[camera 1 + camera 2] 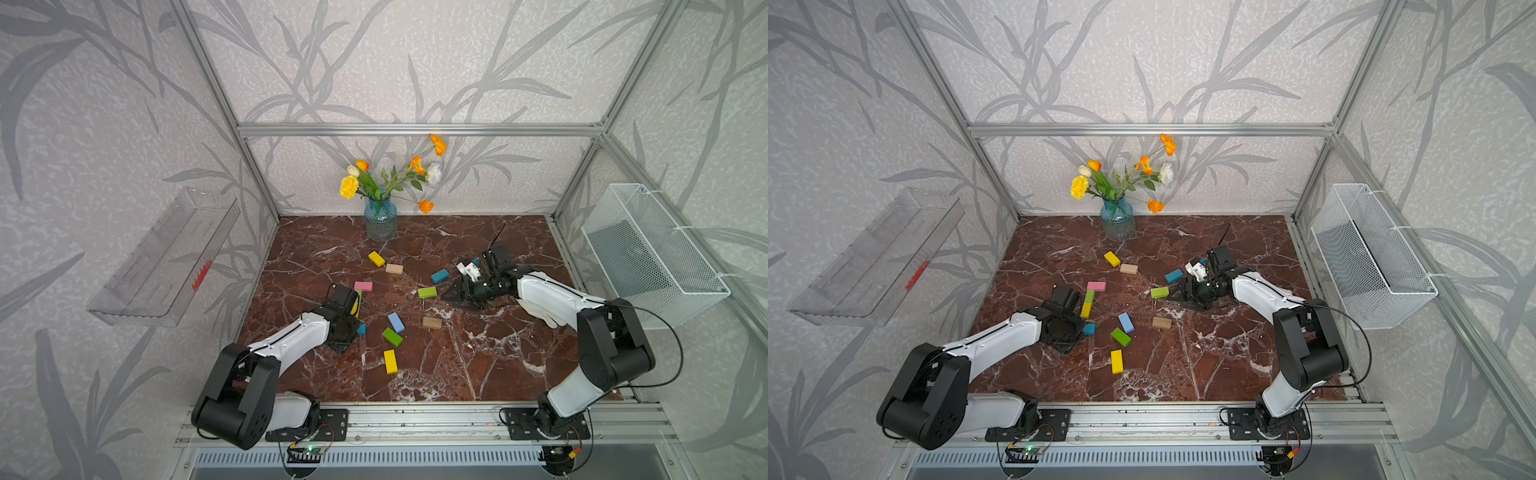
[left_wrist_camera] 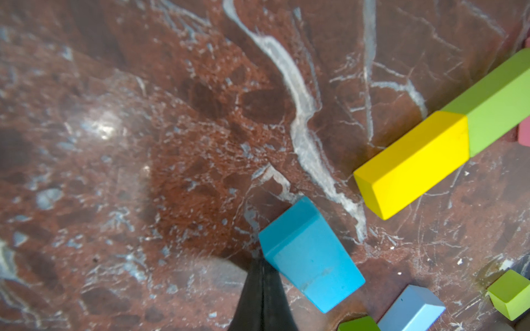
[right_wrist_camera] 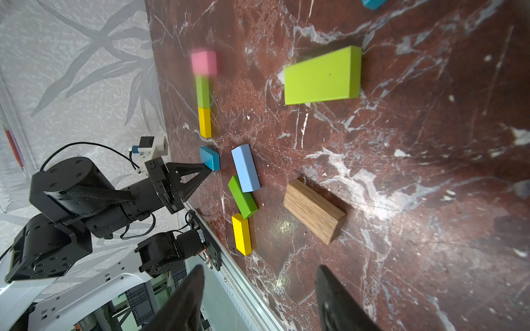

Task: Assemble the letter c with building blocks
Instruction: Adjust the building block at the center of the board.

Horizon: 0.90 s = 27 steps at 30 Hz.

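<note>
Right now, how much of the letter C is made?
Partly. A lime green block and yellow block sit end to end as the back, with a pink block at the far end. The shut left pincer touches a teal block. Other blocks lie scattered.

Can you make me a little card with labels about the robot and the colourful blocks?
Left gripper: shut, tip against a teal block
Right gripper: open, holding nothing
Letter so far: lime block and yellow block end to end, pink block at the lime end
Other blocks: eight more scattered on the marble table, the wooden block among them
At the back: vase of flowers
</note>
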Tool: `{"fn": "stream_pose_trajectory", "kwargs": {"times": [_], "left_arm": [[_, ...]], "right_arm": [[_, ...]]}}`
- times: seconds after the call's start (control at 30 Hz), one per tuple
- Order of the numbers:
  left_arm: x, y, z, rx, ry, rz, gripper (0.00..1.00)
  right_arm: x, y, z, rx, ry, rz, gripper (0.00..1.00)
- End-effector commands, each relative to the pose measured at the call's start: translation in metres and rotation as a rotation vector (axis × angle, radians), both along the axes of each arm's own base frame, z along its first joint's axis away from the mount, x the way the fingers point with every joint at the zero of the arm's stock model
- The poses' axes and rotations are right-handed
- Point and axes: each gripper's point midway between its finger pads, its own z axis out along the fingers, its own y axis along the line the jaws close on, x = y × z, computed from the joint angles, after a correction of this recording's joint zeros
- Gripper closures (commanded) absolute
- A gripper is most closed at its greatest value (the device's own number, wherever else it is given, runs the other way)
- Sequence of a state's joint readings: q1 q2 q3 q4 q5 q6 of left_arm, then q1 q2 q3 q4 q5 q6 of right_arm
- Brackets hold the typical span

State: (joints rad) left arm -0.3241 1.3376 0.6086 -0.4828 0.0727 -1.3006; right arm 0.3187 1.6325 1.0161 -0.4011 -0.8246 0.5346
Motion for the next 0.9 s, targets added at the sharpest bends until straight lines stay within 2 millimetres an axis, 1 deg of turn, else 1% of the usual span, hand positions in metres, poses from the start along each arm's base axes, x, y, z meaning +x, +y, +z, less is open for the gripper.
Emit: {"fn": "stream_pose_trajectory", "kwargs": {"times": [0.0, 0.37, 0.87], "left_arm": [[0.0098, -0.001, 0.0045, -0.002, -0.024, -0.003, 1.0], [0.0124, -0.0029, 0.0009, -0.012, -0.024, 0.009, 1.0], [0.0161, -0.0005, 0.0, -0.004, -0.035, 0.034, 1.0]], "right_arm": [[-0.0015, -0.001, 0.0115, 0.018, -0.021, -0.001, 0.39], [-0.0013, -0.0004, 0.0112, 0.02, -0.018, -0.002, 0.39], [-0.0027, -0.0012, 0.0096, 0.018, -0.016, -0.001, 0.39]]}}
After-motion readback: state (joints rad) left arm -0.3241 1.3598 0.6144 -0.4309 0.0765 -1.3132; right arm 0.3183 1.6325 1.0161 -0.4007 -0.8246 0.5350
